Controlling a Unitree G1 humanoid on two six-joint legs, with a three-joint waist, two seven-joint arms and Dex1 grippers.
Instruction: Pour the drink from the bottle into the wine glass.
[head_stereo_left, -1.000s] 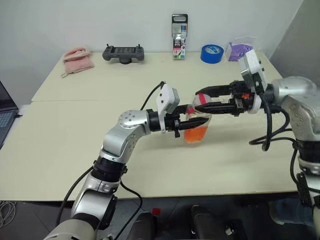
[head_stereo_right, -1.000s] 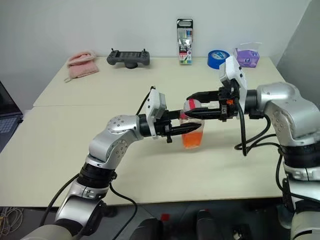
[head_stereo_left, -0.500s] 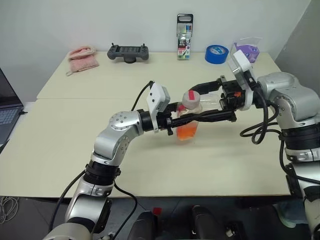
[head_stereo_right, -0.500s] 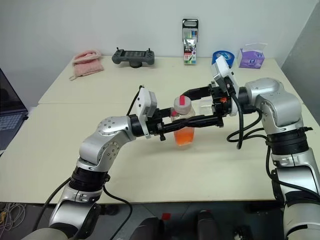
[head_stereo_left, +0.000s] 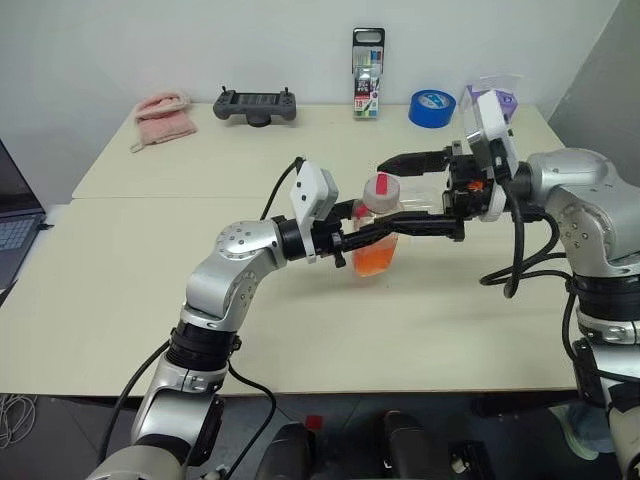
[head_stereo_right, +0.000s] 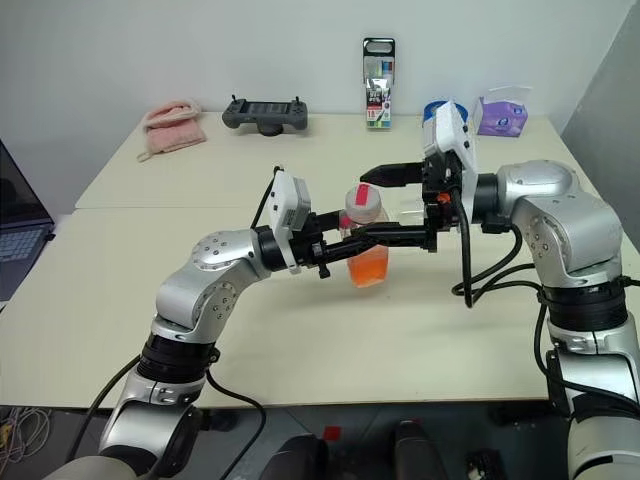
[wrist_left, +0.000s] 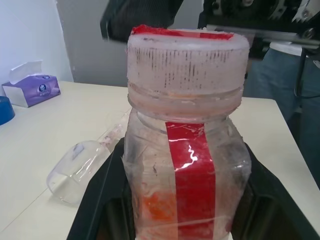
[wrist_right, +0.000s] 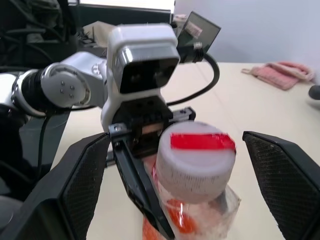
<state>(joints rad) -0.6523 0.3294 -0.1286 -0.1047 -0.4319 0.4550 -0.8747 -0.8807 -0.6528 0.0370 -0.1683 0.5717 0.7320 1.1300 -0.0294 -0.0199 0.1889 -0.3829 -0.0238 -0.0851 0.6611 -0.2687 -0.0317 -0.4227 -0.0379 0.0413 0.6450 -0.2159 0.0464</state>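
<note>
Bottle (head_stereo_left: 376, 225) upright in left claw (head_stereo_left: 362, 235), orange drink (head_stereo_left: 374, 259) low inside.

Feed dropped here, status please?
Left gripper shut on bottle. Right gripper open around the cap. Wine glass lying behind.

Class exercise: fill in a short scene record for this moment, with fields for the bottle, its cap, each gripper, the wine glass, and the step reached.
bottle: upright bottle with orange-red drink in its lower part, above the table
cap: pale, red strip on top, on the bottle
left gripper: jaws shut on the bottle's body
right gripper: jaws open either side of the cap, not touching it
wine glass: lying on its side on the table behind the bottle
step reached: cap still on, nothing poured
</note>
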